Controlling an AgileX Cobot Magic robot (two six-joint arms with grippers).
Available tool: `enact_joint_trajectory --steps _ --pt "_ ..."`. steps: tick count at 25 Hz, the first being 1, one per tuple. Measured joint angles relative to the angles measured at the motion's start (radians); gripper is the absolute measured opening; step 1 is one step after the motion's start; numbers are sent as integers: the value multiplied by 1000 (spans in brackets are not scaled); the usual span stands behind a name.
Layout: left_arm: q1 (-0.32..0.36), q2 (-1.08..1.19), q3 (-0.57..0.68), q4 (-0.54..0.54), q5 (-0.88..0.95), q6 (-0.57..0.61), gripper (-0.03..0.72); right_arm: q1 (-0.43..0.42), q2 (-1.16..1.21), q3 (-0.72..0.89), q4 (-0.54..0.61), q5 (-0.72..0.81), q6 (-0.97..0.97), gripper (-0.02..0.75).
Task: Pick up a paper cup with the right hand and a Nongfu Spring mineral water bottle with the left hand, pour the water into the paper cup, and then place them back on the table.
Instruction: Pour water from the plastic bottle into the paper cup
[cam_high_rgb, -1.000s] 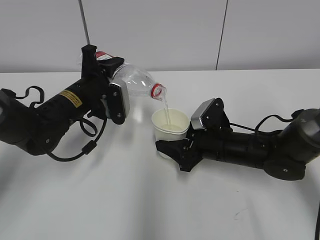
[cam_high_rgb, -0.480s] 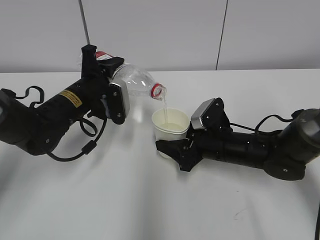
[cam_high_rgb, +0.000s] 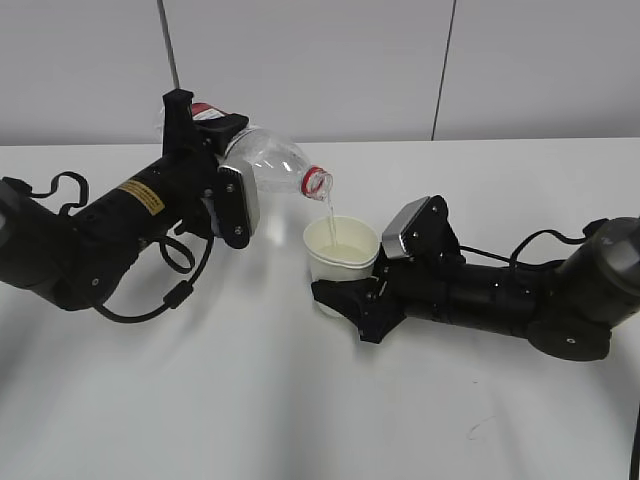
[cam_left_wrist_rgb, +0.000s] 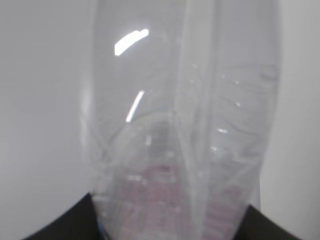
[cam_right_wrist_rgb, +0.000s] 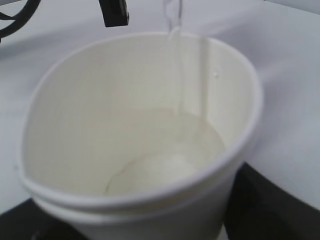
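Bottle (cam_high_rgb: 262, 160) clamped in left end effector (cam_high_rgb: 215, 165) tilts mouth-down-right over cup (cam_high_rgb: 340, 255) clamped by right end effector (cam_high_rgb: 350, 295).

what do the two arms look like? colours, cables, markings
Both arms are black with bulky rounded joints. The left arm has a yellow sticker, looping black cables and a silver-grey wrist plate. The right arm has a silver-grey plate and a black cable too.

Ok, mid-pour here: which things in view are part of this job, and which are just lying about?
In the job:
- water bottle, tipped, in the left claw
- paper cup, partly filled, in the right claw
- stream of water falling into the cup
- white table

Just lying about:
- nothing loose; only the arms' black cables and the grey wall panels behind
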Motion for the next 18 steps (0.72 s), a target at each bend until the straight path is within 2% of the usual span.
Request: enact_joint_trajectory --steps 10,18 --pt "0 0 0 -3 0 -6 295 0 0 0 2 0 0 501" --pt "0 0 0 -5 0 -106 295 0 0 0 3 0 0 499"
